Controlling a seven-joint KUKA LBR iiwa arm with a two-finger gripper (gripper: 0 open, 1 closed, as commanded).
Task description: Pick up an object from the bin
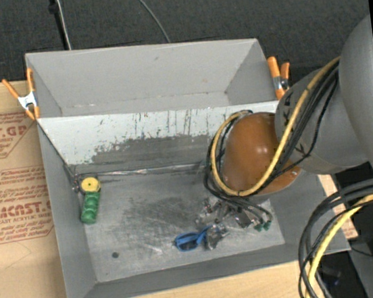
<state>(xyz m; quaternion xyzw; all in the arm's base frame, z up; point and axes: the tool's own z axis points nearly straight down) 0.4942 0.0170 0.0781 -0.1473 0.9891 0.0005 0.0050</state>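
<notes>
Down with the gripper (218, 224) at the near right of the bin (142, 69) floor, just beside a small blue object (190, 240), perhaps touching. Cannot tell how far open, nor whether gripping anything. Judging by that: reach done, grasp and lift left. Scuffed bare grey metal underneath. Plenty of room; only 1 green-and-yellow toy (89, 204) well apart, by the view's left wall.

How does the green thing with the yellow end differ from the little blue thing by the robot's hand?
Colour: the green thing has a yellow end; the blue thing is one colour. Shape: the green thing looks chunky and knobbly, the blue thing flatter and thinner. Place: the green thing lies alone by the view's left wall, the blue thing right beside the hand. Both rest on the bin floor.
</notes>
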